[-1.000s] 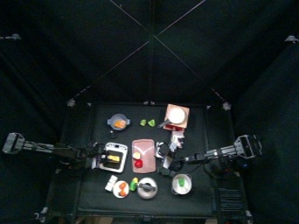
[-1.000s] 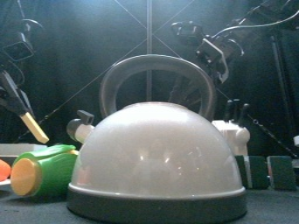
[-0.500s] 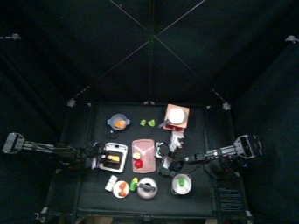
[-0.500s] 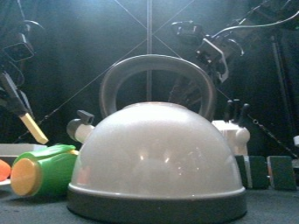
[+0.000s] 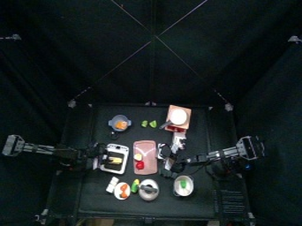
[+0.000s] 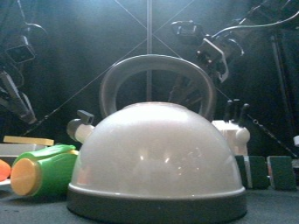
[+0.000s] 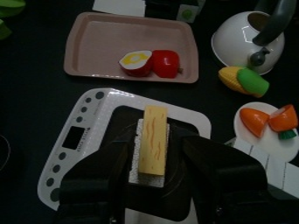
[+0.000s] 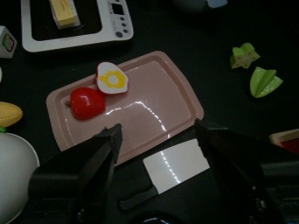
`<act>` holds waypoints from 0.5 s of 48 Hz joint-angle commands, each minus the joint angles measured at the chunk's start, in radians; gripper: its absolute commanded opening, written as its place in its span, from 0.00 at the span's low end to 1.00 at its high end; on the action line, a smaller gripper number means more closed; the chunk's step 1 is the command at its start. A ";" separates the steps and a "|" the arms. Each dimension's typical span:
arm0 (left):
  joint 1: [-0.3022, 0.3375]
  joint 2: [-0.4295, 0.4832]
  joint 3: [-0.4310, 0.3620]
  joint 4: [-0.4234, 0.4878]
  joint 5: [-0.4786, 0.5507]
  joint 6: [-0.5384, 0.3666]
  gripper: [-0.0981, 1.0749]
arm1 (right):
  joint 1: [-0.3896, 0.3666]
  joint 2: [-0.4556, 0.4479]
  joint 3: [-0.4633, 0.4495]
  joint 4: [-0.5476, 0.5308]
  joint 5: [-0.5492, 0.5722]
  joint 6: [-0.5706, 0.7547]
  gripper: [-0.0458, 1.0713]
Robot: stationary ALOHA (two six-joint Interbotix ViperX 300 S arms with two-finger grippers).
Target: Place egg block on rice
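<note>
Egg block flat on the white rice, left claw released just above it.

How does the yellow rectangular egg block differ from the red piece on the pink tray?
The yellow rectangular egg block is long, flat-sided and lies on white rice; the rounded red piece is shorter and sits on the pink tray, touching a cut apple half. The block lies between the open left gripper jaws; the red piece is clear of them. Neither is held.
</note>
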 commanded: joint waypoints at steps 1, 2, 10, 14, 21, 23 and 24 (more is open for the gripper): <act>0.003 0.000 -0.021 0.000 -0.003 0.002 0.74 | 0.002 -0.012 -0.021 -0.005 -0.002 -0.002 0.90; 0.003 0.000 -0.021 -0.002 -0.005 0.002 0.74 | 0.002 -0.012 -0.021 -0.003 -0.002 -0.002 0.90; 0.003 0.000 -0.021 0.000 -0.003 0.002 0.74 | 0.002 -0.012 -0.026 -0.003 -0.002 -0.003 0.90; 0.005 0.000 -0.021 -0.002 -0.003 0.002 0.74 | 0.002 -0.011 -0.029 -0.005 -0.005 -0.005 0.90; 0.002 0.000 -0.025 0.002 -0.003 0.003 0.74 | 0.002 -0.012 -0.029 -0.003 -0.009 -0.005 0.90; 0.000 0.002 -0.026 0.002 -0.003 0.003 0.74 | 0.003 -0.012 -0.029 -0.003 -0.012 -0.005 0.90; -0.002 0.002 -0.029 0.002 -0.003 0.003 0.74 | 0.003 -0.014 -0.029 -0.003 -0.012 -0.005 0.90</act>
